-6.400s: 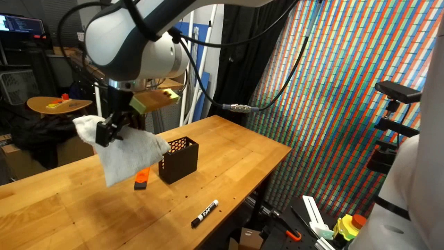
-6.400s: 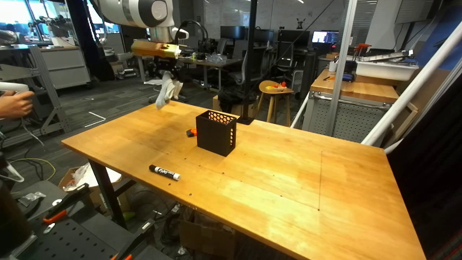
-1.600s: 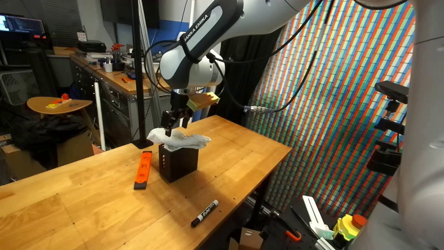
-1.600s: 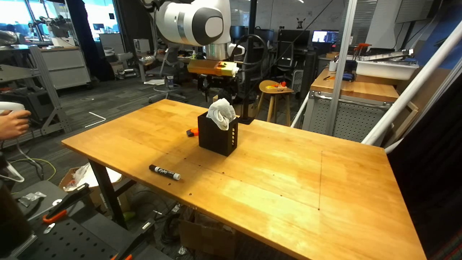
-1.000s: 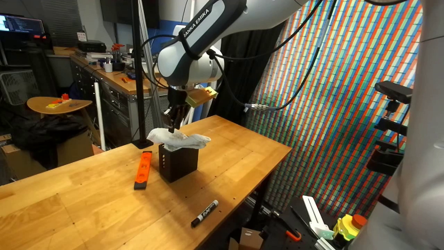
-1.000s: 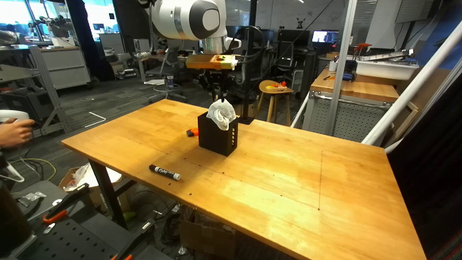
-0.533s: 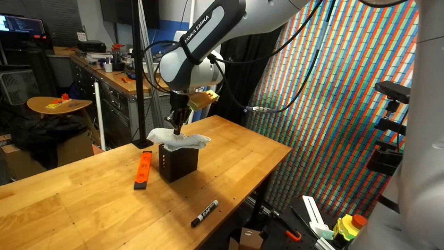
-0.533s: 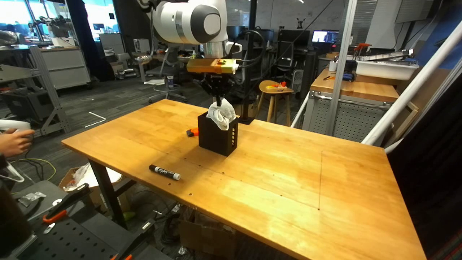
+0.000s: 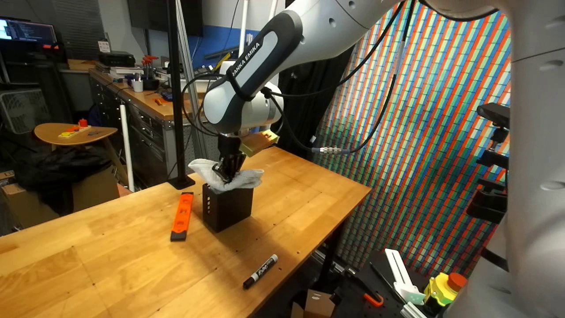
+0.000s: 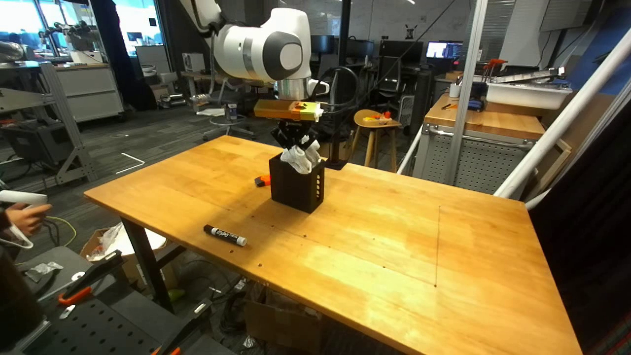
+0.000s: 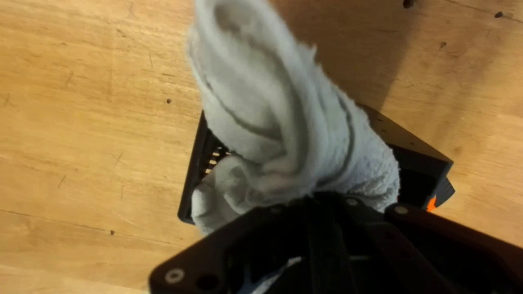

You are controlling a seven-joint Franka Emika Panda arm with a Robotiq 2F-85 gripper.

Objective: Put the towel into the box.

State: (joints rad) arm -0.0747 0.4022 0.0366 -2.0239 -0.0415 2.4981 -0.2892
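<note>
- Wrist view shows holes inside the rectangular black box (image 11: 195, 171), beside the rumpled white cloth towel (image 11: 269, 118).
- Black gripper (image 9: 227, 178), closed, presses into the towel.

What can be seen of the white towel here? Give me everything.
The towel is a plain white cloth, soft-looking and slightly fuzzy, with rolled folds and thin dark lines like seams or creases. It lies bunched across the mouth of the black box, dipping at the middle, its ends jutting out beyond it. The shut gripper reaches into that dip from above and appears to touch it; whether any cloth is pinched cannot be told. How much sits inside the box is hidden.
</note>
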